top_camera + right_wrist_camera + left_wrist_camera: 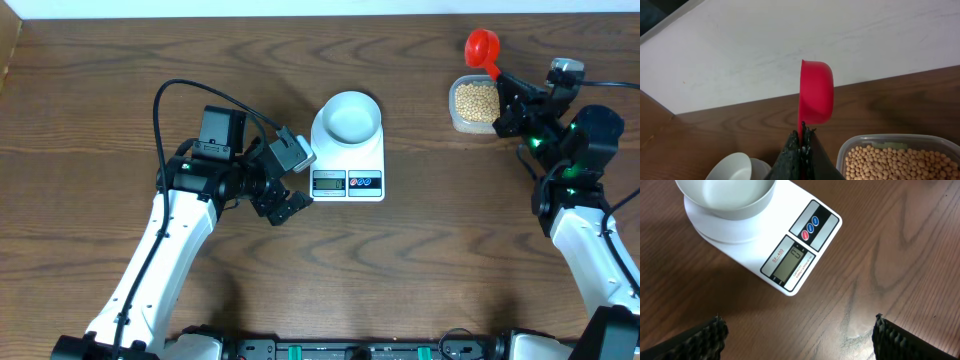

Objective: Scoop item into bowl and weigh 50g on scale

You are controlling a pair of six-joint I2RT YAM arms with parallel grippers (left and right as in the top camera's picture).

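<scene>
Clamping red scoop (816,92) — right gripper (801,146) beside bean tub (900,138).

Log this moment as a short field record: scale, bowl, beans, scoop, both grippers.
scale: on the table, display reading 0
bowl: on the scale, empty
beans: in the clear tub
red scoop: held beside the clear tub, no beans visible in it
left gripper: open, empty, beside the scale's display end
right gripper: shut on the red scoop's handle
</scene>
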